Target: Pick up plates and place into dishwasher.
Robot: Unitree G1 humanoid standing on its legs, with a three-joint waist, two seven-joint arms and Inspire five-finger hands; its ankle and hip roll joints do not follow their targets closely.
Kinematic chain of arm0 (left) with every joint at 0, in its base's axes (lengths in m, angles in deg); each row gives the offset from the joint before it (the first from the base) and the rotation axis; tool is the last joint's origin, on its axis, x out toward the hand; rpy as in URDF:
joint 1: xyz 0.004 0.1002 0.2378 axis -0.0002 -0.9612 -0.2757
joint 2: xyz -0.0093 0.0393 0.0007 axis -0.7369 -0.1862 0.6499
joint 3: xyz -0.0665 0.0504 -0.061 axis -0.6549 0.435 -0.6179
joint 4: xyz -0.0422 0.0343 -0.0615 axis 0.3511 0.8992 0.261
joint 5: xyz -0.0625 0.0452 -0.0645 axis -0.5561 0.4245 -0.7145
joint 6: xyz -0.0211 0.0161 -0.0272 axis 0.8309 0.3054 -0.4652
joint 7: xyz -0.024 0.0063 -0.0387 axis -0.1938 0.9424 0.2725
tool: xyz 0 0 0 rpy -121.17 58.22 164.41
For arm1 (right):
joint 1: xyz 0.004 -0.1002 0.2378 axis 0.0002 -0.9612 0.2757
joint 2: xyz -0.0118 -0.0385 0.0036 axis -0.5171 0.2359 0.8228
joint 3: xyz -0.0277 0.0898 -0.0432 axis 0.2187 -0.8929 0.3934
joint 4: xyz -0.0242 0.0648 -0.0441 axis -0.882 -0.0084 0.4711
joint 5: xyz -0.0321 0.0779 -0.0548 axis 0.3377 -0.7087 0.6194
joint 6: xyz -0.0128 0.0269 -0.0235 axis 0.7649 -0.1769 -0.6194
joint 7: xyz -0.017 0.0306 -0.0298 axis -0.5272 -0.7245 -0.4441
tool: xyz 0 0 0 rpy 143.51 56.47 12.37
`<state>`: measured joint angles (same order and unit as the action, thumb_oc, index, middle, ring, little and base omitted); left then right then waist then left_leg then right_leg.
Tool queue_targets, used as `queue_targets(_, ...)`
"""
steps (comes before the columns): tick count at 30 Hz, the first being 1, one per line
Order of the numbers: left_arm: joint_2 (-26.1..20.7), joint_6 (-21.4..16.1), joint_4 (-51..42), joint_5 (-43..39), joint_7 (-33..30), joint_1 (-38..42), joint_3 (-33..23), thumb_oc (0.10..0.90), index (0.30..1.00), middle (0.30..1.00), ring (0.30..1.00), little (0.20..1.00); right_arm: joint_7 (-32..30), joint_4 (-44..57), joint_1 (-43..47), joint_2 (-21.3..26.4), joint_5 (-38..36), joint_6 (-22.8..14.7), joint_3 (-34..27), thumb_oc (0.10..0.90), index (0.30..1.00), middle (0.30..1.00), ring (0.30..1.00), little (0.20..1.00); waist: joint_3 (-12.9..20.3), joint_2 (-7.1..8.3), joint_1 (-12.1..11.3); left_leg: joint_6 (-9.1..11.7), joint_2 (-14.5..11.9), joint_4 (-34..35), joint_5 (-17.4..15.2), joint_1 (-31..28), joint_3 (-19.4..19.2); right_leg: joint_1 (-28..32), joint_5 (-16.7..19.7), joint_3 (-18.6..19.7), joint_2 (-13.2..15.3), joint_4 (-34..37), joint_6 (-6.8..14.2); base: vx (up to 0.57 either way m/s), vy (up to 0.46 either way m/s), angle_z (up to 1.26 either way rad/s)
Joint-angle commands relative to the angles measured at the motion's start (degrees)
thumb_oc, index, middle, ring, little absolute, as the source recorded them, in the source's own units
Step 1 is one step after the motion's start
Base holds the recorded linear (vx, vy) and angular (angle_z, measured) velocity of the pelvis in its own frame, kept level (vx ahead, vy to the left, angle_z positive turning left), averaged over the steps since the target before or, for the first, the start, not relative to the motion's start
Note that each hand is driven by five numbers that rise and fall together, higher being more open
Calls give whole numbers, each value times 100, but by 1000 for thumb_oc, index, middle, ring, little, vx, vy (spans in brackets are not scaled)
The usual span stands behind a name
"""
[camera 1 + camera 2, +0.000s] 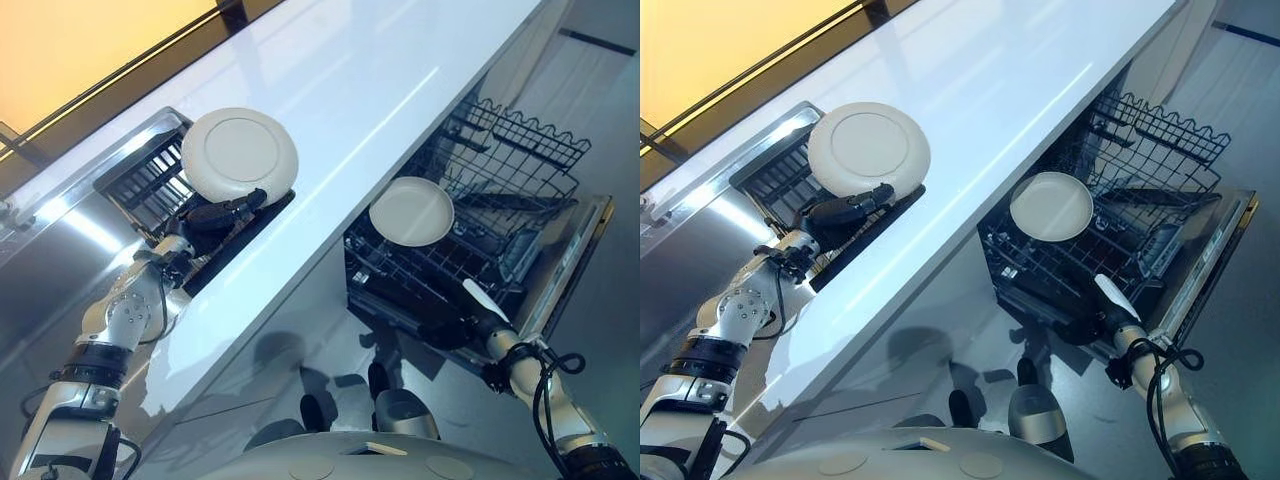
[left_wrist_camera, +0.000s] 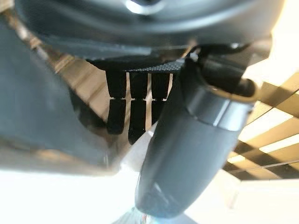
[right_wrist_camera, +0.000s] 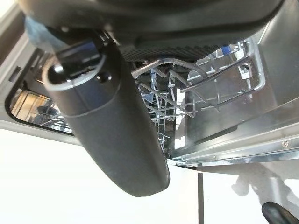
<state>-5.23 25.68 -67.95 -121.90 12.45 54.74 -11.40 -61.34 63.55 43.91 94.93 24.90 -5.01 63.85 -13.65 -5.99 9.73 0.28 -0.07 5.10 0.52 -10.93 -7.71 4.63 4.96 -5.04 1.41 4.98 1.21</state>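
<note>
Two plates are being seen. One white plate (image 1: 240, 155) is being held up over the dish rack (image 1: 150, 180) by the sink, pinched at its lower edge by the curled fingers of the left hand (image 1: 222, 212). The other plate (image 1: 411, 211) is lying in the dishwasher's lower rack (image 1: 450, 260), under the white counter (image 1: 380, 90). The right hand (image 1: 452, 328) is at that rack's front edge; it is open, not gripping. The held plate is best kept tight and carried across slowly.
</note>
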Motion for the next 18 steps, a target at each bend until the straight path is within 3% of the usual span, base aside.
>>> queue_targets(1, -364, -1250, -201, 772, -575, 179, -830, 100, 300, 300, 300, 200, -323, 996, 49, -211, -507, -716, 7, 800, 900, 900, 900, 900, 484, 309, -42, -182, 474, -239, -413, 327, 20, -113, -1057, -14, -119, -905, 421, -44, -8, -5)
queue_targets(5, -361, -1989, -750, 1940, -1497, 37, -1052, 100, 300, 300, 300, 200, -668, 1443, 208, -220, -782, -960, -402, 800, 900, 900, 900, 900, 516, 344, -98, -191, 457, -182, -391, 327, 32, -119, -1053, -17, -121, -891, 416, -53, -10, -2)
queue_targets(8, -321, -2295, -1192, 2776, -2204, 30, -1079, 100, 300, 300, 300, 200, -969, 1766, 447, -176, -908, -1062, -651, 800, 900, 900, 900, 900, 547, 369, -157, -183, 446, -131, -365, 320, 82, -105, -1058, -21, -130, -889, 401, -45, -15, 3)
queue_targets(13, -229, -2503, -1517, 4011, -3111, 217, -908, 100, 300, 300, 300, 200, -1639, 2180, 1056, -123, -808, -1177, -867, 800, 900, 900, 900, 900, 575, 371, -231, -177, 434, -118, -372, 304, 114, -93, -1079, -42, -130, -953, 391, -20, 1, 2)
queue_targets(18, -292, -2412, -1825, 4780, -3255, 301, -795, 100, 300, 300, 300, 200, -1635, 2436, 1418, 10, -826, -1377, -1138, 800, 900, 900, 900, 900, 604, 390, -309, -169, 441, -138, -401, 286, 149, -65, -1119, -93, -118, -1028, 391, 0, 0, 0)
